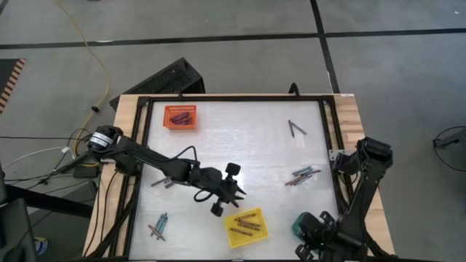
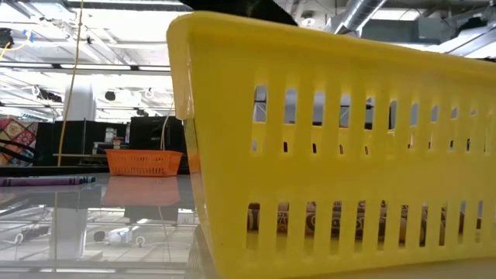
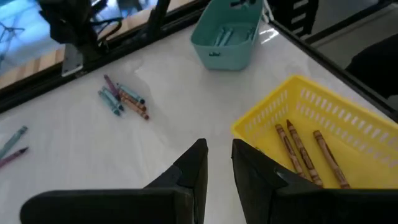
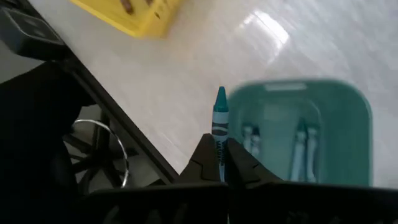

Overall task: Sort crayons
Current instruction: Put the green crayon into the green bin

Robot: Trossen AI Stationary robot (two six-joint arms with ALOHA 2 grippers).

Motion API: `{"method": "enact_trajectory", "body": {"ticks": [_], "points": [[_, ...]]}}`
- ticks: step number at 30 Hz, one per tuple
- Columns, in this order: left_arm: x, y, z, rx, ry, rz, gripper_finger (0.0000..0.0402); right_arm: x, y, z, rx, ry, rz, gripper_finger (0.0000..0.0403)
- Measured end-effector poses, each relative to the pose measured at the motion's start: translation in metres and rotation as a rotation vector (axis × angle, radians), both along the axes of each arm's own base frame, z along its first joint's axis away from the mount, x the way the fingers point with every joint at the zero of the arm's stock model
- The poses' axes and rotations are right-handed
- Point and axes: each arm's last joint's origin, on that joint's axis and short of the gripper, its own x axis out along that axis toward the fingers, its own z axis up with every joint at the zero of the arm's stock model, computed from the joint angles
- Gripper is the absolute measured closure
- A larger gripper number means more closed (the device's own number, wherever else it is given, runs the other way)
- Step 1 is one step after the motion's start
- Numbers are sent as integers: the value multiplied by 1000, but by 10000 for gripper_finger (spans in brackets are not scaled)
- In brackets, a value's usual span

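Right claw (image 4: pixel 219 163): pinched shut on a teal crayon (image 4: pixel 219 121), just beside the teal tray (image 4: pixel 348 106).
Left claw (image 3: pixel 217 158): slightly parted, empty, beside the yellow tray (image 3: pixel 348 118).
Handling: you'll find crayons light, stiff, snappable; grip mid-shaft.

trays: 3, orange (image 1: pixel 180 116) upper left, yellow (image 1: pixel 245 226) lower centre, teal (image 1: pixel 298 225) lower right | arms: 2 | loose crayon clusters on table: 4 | brown crayons in yellow tray: at least 4 | crayons in teal tray: uncountable
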Motion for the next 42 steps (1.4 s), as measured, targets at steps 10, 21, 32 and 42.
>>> {"method": "enact_trajectory", "body": {"ticks": [10, 21, 32, 42], "points": [[23, 9, -29, -74, -10, -42, 338, -8, 6, -15, -23, 123, -16, 403], [25, 12, -27, -80, -21, -41, 338, -10, 6, -21, -48, 189, -21, 403], [23, 11, -32, -102, 37, -48, 338, -11, 8, -33, -80, 280, -45, 334], [22, 11, -32, -106, 40, -46, 337, -5, 0, -24, -82, 224, -62, 284]]}}
